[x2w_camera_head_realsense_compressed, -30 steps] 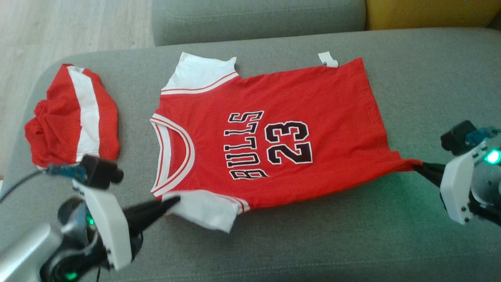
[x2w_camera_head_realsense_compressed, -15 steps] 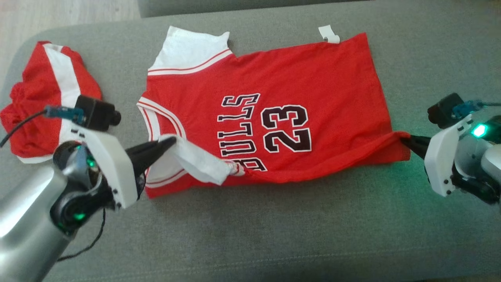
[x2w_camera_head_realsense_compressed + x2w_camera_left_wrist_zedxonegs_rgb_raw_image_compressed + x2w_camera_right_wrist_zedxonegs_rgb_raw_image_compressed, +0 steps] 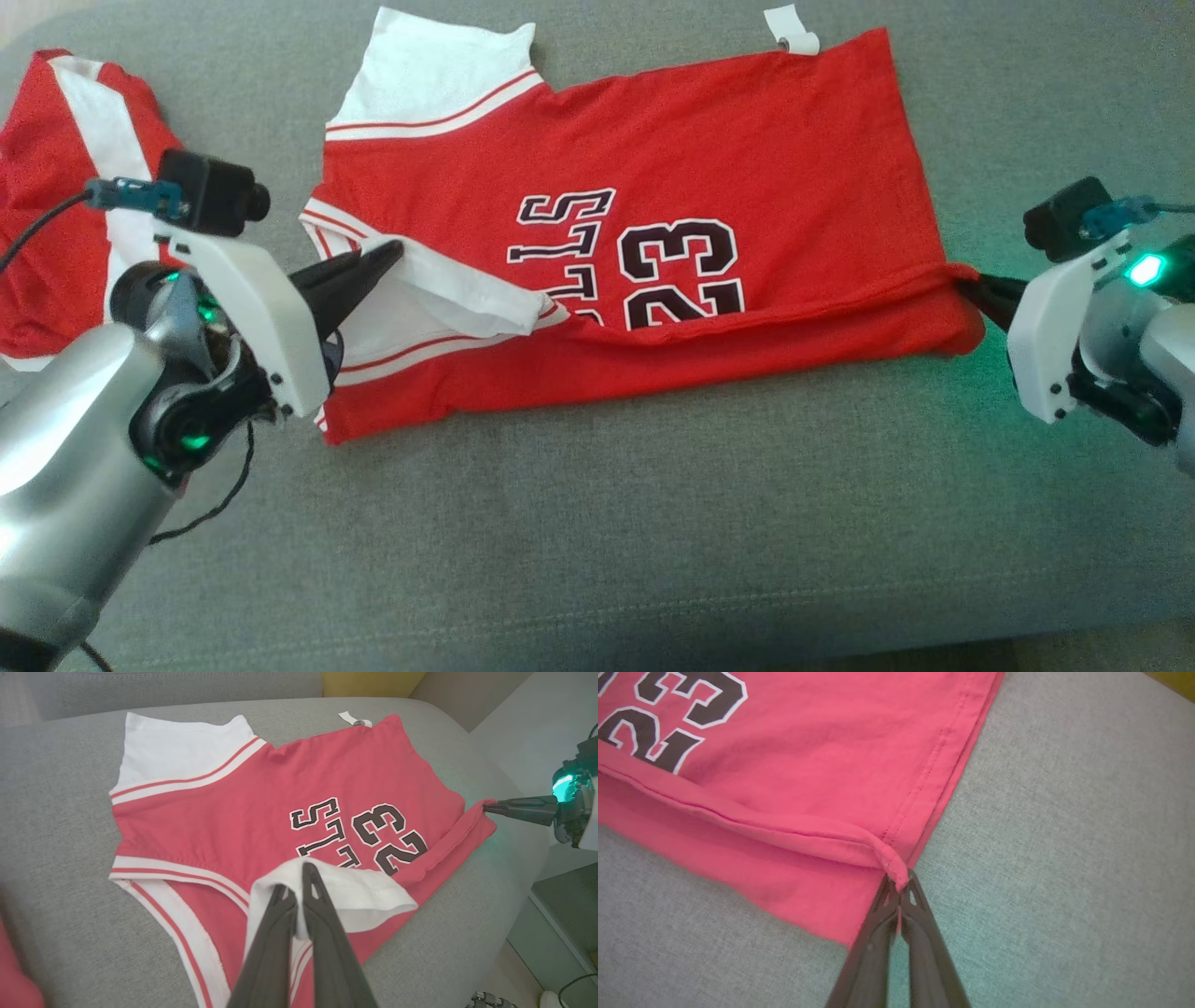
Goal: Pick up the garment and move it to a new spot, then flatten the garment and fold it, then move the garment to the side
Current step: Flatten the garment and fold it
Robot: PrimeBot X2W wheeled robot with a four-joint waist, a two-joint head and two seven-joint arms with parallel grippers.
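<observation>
The jersey [image 3: 747, 140] before me is red with white sleeves, red-and-white striped trim and black, white-outlined lettering; the sofa [image 3: 653, 541] is grey.

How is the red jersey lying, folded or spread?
Partly folded: the jersey has its near edge turned over the lettering, pinched by left pincer and right pincer.

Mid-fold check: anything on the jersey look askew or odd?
Nothing damaged. On the jersey, the near sleeve, pinched by the left gripper, droops crumpled across the lettering, so the folded edge is uneven: wider there than at the hem corner held by the right gripper. A white tag pokes out at the far hem.
</observation>
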